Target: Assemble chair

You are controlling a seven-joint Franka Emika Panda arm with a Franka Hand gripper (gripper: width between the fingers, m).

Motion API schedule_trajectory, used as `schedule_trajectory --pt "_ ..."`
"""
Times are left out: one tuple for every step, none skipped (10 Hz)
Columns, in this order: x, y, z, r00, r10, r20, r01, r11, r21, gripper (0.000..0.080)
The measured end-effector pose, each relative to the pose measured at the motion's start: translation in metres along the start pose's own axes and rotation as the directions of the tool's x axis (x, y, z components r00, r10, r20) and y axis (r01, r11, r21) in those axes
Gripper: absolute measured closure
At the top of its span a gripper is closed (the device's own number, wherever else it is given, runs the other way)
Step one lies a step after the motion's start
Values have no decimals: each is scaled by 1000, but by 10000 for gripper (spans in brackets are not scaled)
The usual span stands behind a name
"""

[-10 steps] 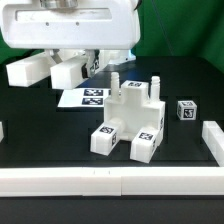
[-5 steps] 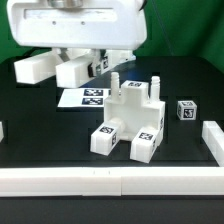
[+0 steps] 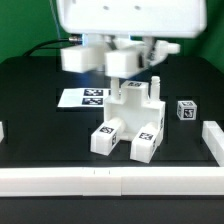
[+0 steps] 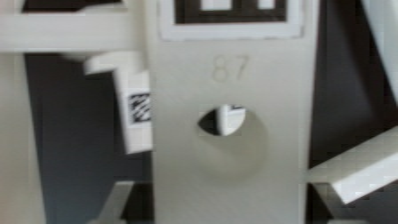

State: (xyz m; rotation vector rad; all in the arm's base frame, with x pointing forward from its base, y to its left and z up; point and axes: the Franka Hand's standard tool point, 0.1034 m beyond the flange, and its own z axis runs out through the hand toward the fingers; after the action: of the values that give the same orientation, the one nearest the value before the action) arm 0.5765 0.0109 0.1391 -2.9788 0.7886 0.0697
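Note:
A part-built white chair (image 3: 130, 112) stands mid-table, with two tagged blocks in front and two pegs pointing up. My gripper (image 4: 221, 206) is shut on a flat white chair piece (image 4: 231, 165) that has a round hole and a tag at its far end. In the exterior view this held piece (image 3: 124, 63) hangs under the arm's white body, just above and behind the part-built chair; the fingers themselves partly show there. More white parts, one with a tag (image 4: 139, 120), show beside the held piece in the wrist view.
The marker board (image 3: 84, 98) lies flat at the exterior view's left of the part-built chair. A small tagged cube (image 3: 186, 110) sits at its right. White border rails run along the front (image 3: 110, 181) and the right side (image 3: 212, 140).
The arm has carried the held piece toward the exterior view's right, from over the back left of the table to above the part-built chair. The grip is unchanged.

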Motion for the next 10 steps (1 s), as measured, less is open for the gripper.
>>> schedule_trajectory --pt "0 0 2 999 -44 3 44 999 3 511" --pt "2 4 2 999 -35 1 35 999 2 511" --pt "1 3 3 999 -37 3 37 999 0 511" --pt "-1 1 5 999 -44 0 44 999 -3 511" --pt "-10 -6 10 998 -60 -4 60 998 -5 511" --pt "-15 -10 15 997 -74 -5 74 997 -8 511" --pt "-18 -10 17 995 -104 -2 104 995 -10 511" --pt "-19 -11 19 993 -114 1 114 993 -11 511" --pt "-19 -10 19 994 -114 1 114 993 -11 511" --pt "-19 -10 19 994 -114 1 114 993 -11 511"
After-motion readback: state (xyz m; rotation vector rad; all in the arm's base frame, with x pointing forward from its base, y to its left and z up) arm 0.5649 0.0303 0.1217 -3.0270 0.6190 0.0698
